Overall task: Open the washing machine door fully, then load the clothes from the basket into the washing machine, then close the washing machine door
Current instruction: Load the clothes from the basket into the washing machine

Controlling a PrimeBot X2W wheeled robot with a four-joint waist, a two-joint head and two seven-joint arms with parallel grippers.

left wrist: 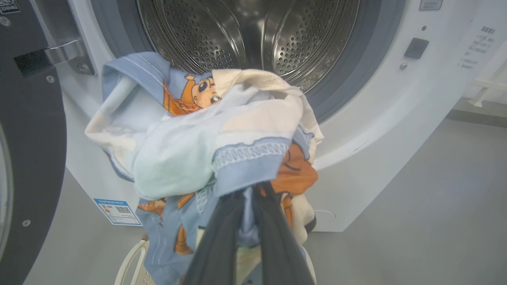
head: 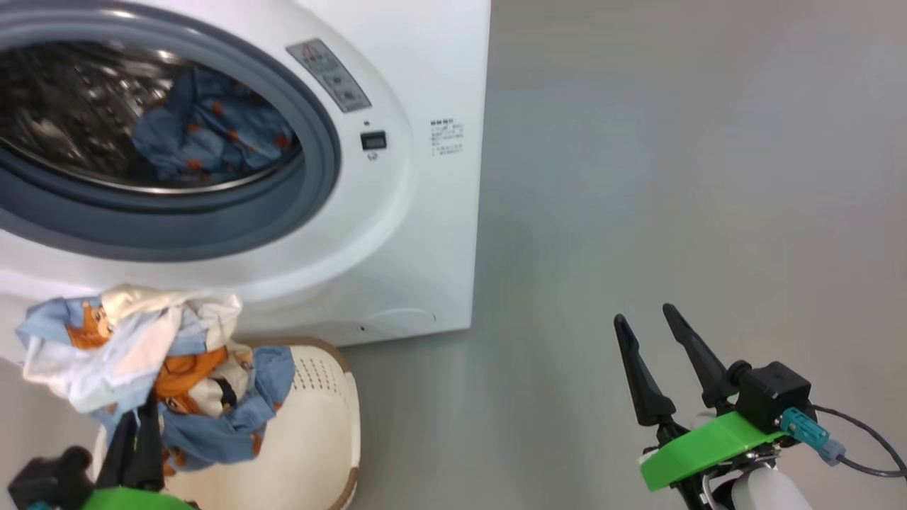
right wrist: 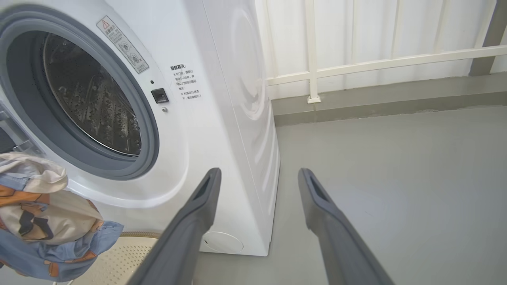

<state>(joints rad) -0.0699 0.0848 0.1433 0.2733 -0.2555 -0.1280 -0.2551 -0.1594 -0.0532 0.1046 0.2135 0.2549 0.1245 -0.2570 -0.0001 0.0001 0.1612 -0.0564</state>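
The clothes (left wrist: 206,130) bunch above the basket (head: 319,425), pinched by the left end effector (left wrist: 251,192).

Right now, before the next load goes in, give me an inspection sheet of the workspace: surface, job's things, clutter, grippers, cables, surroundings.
Surface: grey floor, smooth.
Job's things: washing machine with the washing machine door swung open at its side; one garment lies inside it; clothes bundle lifted in front of the opening, above the basket.
Clutter: nothing seen.
Grippers: left gripper shut on the clothes bundle; right gripper open, holding nothing, over the floor.
Cables: dark cable at the right wrist, away from the fingers.
Surroundings: white railing beyond the machine.
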